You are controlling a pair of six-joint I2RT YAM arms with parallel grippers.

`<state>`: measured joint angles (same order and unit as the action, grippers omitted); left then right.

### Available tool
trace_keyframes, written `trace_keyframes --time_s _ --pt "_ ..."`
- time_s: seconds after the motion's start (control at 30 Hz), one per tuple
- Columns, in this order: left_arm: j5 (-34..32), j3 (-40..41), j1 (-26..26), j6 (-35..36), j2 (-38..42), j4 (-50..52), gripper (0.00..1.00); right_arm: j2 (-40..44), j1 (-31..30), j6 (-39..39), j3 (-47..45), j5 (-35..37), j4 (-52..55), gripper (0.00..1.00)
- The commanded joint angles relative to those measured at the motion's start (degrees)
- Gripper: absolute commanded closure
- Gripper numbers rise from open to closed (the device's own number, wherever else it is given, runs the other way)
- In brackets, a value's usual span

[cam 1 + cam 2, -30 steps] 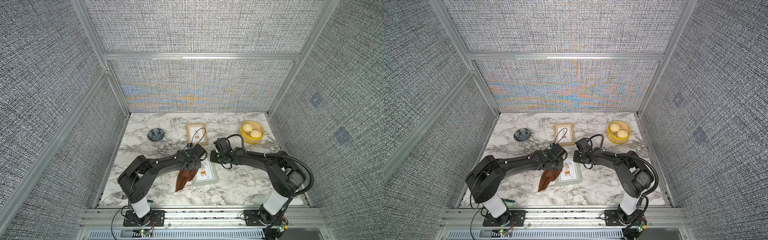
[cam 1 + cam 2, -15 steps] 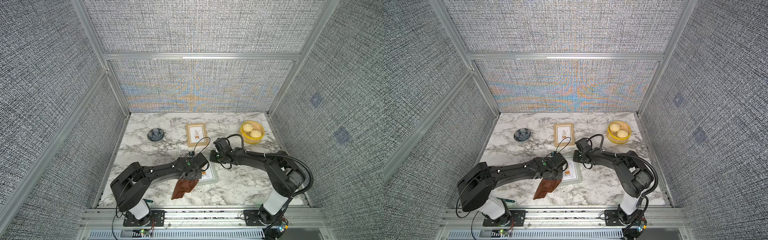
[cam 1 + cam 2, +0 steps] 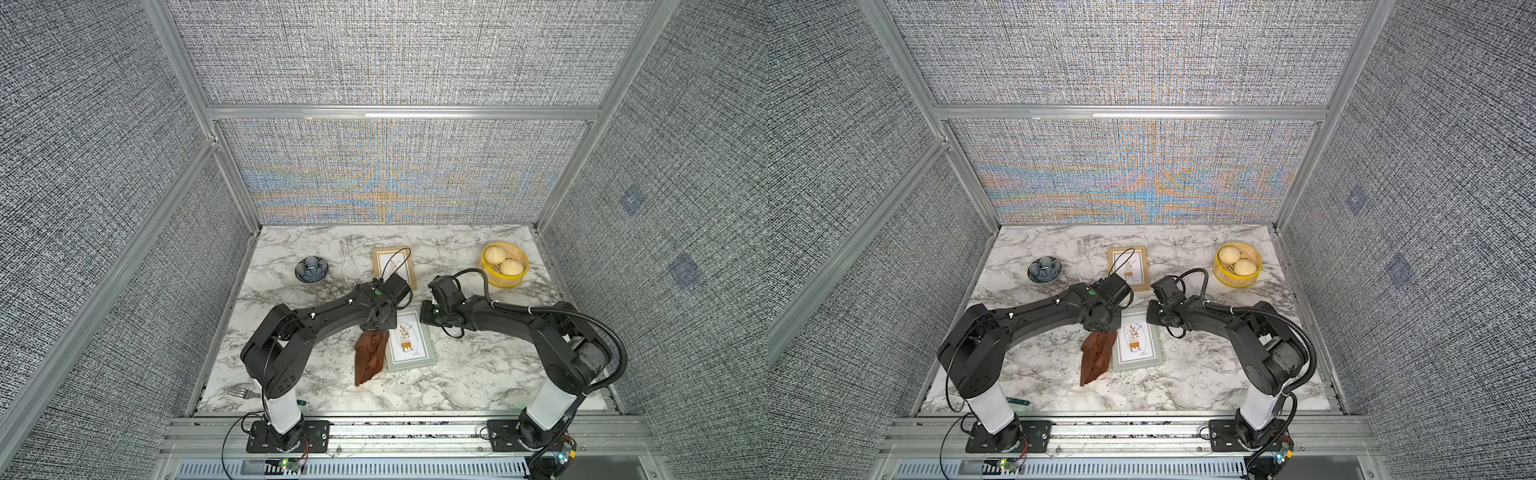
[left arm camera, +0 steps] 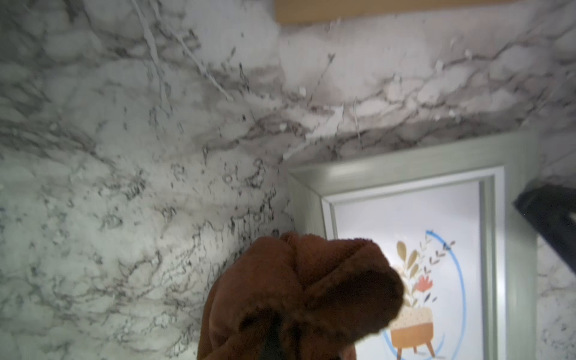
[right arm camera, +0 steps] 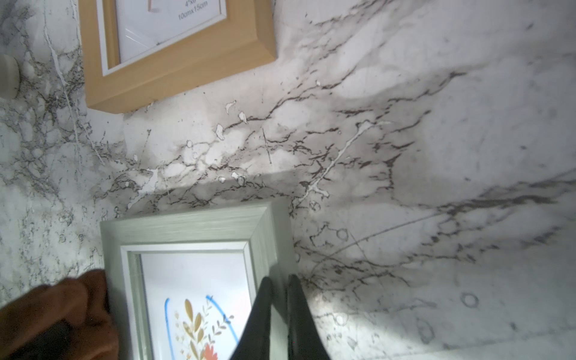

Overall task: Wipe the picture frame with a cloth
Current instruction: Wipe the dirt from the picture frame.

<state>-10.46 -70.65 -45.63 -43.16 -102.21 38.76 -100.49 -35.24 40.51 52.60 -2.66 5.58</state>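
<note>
One cloth (image 3: 369,355), one grey frame (image 3: 415,353), one wooden frame (image 3: 388,259) — one bowl (image 3: 311,269)

Left arm (image 3: 328,320) and right arm (image 3: 498,320) matte black, on white base columns (image 3: 282,411) bolted to black plates (image 3: 316,434). Corrugated black hose (image 3: 609,332) on right arm. Right gripper (image 5: 279,279) fingers black, tapered.

blue patterned bowl (image 3: 311,269) far left | wooden frame (image 3: 1128,266) flat, far centre | yellow basket (image 3: 505,281), two buns (image 3: 494,254), far right | fork (image 3: 243,391), probably, near-left edge | marble table (image 3: 478,374)
</note>
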Motion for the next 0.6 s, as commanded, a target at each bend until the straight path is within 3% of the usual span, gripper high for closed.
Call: trace_keyframes --time_s 0.0,0.27,0.57 --pt "-0.42 -2.90 1.03 4.69 -1.91 -0.69 1.00 -1.31 0.00 -0.52 -1.29 1.95 11.16 0.89" --pt "2.27 -4.27 1.15 3.91 -6.49 -2.16 1.00 -1.20 0.18 -0.32 -1.55 1.57 10.89 0.90" --pt "5.50 6.61 0.02 0.21 -2.87 -4.28 1.00 -1.46 0.77 0.44 -1.95 2.25 10.72 0.91"
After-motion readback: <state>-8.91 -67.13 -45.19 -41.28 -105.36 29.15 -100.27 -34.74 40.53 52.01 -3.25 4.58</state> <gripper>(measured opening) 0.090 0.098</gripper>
